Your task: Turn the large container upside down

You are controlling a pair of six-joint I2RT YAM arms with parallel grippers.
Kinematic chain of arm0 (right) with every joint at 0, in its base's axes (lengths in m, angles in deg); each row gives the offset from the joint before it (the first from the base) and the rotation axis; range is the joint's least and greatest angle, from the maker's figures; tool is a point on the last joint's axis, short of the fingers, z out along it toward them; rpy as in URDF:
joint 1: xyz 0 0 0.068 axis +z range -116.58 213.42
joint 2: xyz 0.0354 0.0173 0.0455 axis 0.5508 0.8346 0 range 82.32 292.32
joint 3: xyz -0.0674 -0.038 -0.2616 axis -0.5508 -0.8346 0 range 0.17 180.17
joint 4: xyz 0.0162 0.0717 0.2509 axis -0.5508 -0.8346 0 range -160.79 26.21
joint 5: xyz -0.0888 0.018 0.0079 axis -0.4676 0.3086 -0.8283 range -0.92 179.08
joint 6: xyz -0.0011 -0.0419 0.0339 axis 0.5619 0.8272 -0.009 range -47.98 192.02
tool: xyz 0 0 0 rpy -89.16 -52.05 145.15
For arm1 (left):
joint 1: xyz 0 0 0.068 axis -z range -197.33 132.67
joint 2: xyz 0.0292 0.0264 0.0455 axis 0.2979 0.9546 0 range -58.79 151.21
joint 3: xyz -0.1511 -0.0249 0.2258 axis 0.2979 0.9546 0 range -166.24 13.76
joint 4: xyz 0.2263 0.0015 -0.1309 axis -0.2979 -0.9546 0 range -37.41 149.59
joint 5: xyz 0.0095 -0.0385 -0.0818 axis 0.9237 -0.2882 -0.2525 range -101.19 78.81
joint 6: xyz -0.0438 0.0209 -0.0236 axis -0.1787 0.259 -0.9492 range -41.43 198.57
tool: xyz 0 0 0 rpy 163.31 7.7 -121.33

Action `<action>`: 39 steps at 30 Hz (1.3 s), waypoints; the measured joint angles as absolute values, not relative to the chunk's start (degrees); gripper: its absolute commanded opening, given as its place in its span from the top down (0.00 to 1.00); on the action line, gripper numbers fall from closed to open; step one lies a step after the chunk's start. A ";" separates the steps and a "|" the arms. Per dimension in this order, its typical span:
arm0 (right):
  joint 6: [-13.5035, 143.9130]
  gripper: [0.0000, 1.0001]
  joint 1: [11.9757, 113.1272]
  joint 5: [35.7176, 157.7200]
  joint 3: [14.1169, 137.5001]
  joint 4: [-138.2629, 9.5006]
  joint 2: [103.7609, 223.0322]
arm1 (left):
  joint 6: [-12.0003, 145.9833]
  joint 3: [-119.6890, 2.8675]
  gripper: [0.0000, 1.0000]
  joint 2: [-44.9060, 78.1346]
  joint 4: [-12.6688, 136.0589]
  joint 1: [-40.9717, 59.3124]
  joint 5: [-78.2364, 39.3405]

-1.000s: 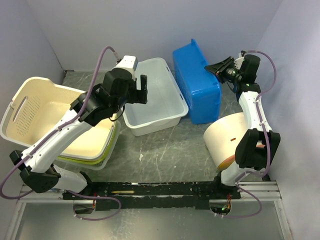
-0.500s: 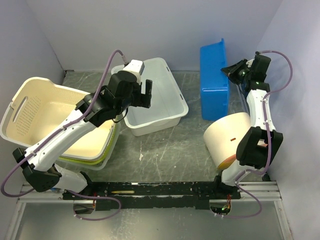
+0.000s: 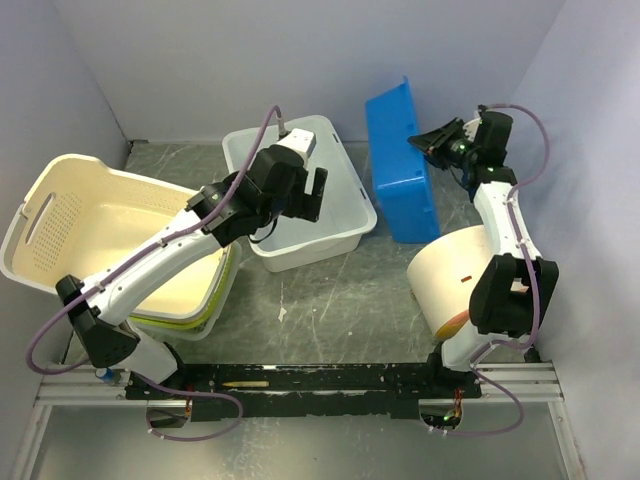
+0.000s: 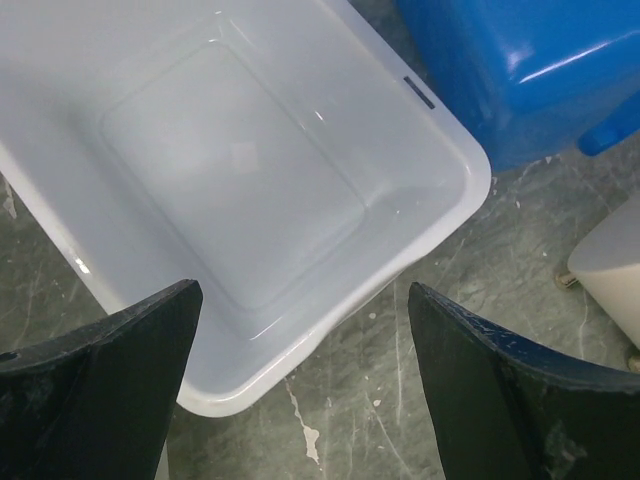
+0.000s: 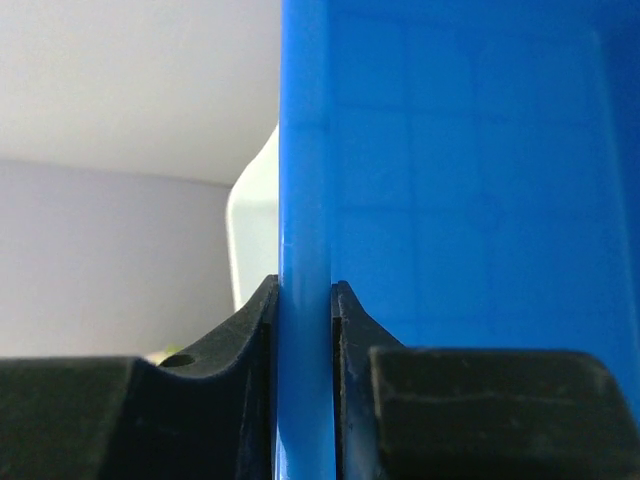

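Observation:
The large container [image 3: 55,215] is a cream basket with perforated walls, open side up and tilted, at the far left on top of a green-rimmed tub [image 3: 185,322]. My left arm crosses over its right part. My left gripper [image 3: 316,193] is open and empty above a plain white tub [image 3: 338,215], to the right of the basket. In the left wrist view the gripper [image 4: 300,390] hangs over that tub's near corner [image 4: 250,150]. My right gripper [image 3: 432,139] is shut on the rim of a blue tub [image 3: 398,170], shown close in the right wrist view [image 5: 305,300].
The blue tub [image 5: 470,150] stands tilted on its side at the back right; it also shows in the left wrist view [image 4: 520,70]. A cream round drum [image 3: 455,275] lies by the right arm's base. Grey walls enclose the table on three sides.
My left gripper has moved right, further over the white tub. My right gripper has swung the blue tub to the right and then back to the left.

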State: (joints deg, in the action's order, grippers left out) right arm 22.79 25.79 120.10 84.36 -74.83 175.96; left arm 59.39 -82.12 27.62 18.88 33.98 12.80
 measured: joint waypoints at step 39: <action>21.67 0.49 17.00 121.44 82.21 -73.96 175.17 | 59.33 -86.40 0.03 26.26 18.95 36.45 13.11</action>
State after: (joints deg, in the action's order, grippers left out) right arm 21.67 17.00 121.44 82.21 -73.96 175.17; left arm 59.33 -86.40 26.26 18.95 36.45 13.11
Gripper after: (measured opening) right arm 0.391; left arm 0.969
